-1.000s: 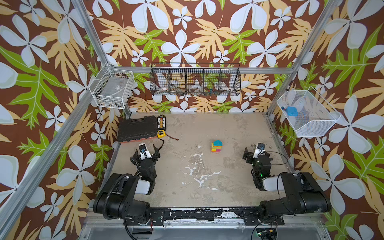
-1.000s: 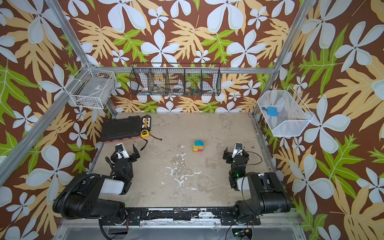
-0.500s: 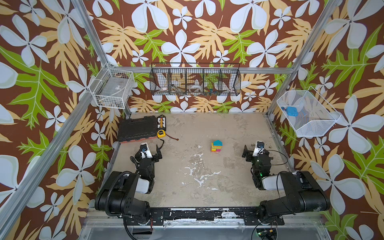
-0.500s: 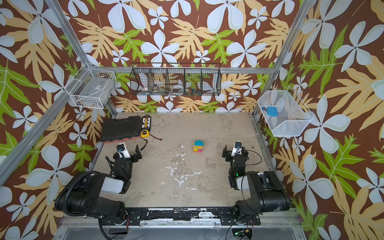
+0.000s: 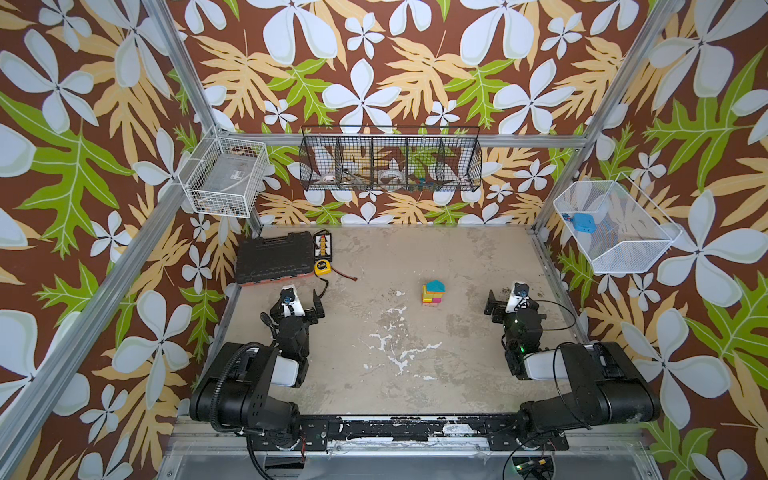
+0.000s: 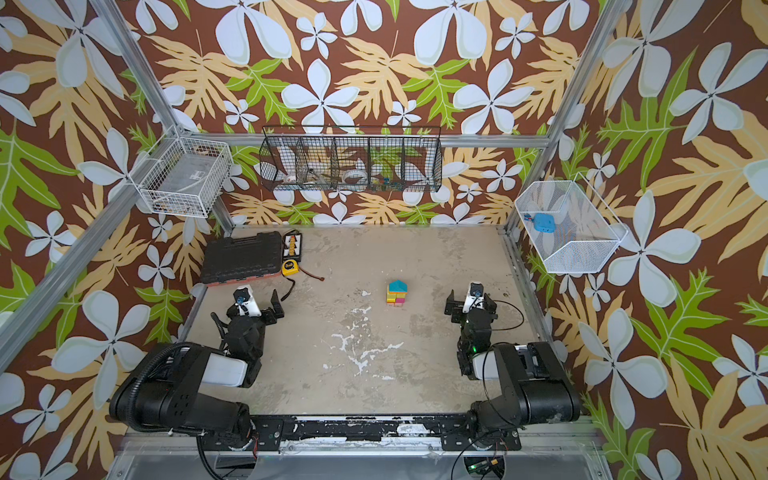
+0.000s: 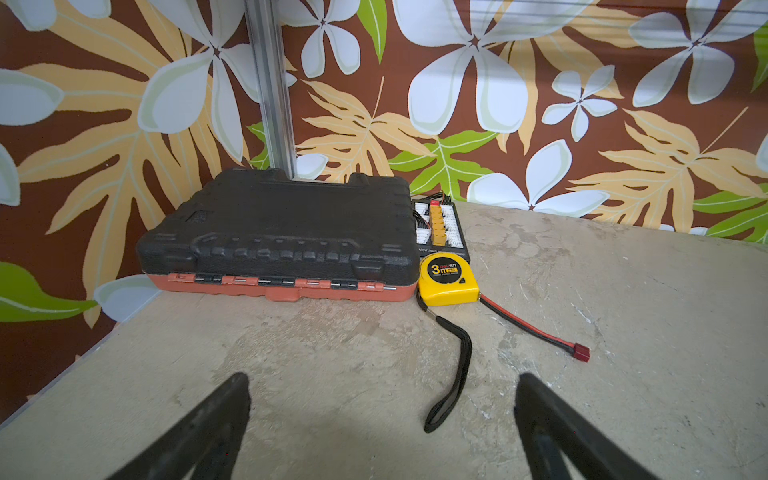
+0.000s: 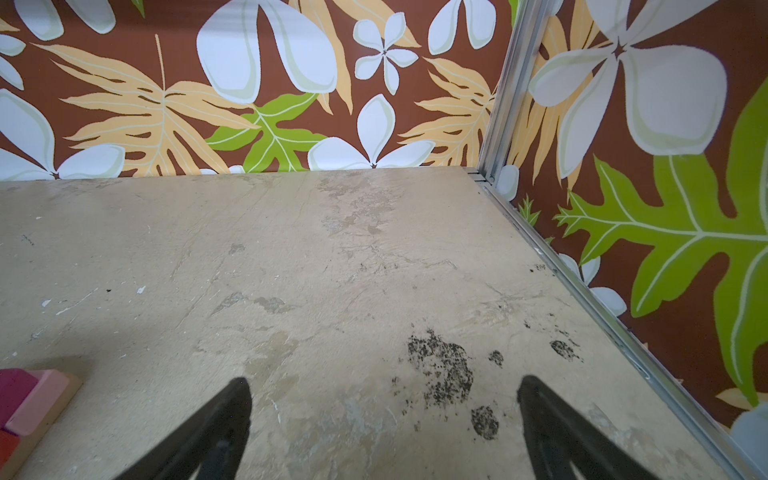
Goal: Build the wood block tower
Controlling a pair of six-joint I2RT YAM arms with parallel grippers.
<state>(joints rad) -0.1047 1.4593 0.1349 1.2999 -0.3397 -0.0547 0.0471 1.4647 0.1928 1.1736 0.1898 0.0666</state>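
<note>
The tower (image 5: 433,293) (image 6: 397,293) stands a little right of the table's middle in both top views. It is a small stack of pink, yellow, orange and magenta wood blocks with a teal roof-shaped piece (image 5: 435,285) (image 6: 397,285) on top. My left gripper (image 5: 296,302) (image 6: 253,302) (image 7: 382,386) is open over bare table, far left of the tower. My right gripper (image 5: 513,299) (image 6: 471,300) (image 8: 384,388) is open and empty to the tower's right. The right wrist view catches pink (image 8: 37,395) and magenta (image 8: 12,386) blocks at its edge.
A black tool case (image 5: 274,257) (image 7: 278,232) lies at the back left, with a yellow tape measure (image 5: 323,267) (image 7: 446,280), a connector board (image 7: 440,226) and a red-black wire (image 7: 536,328) beside it. Wire baskets (image 5: 390,164) hang on the walls.
The left arm has shifted a little. Both grippers stay open, and the tower has not moved.
</note>
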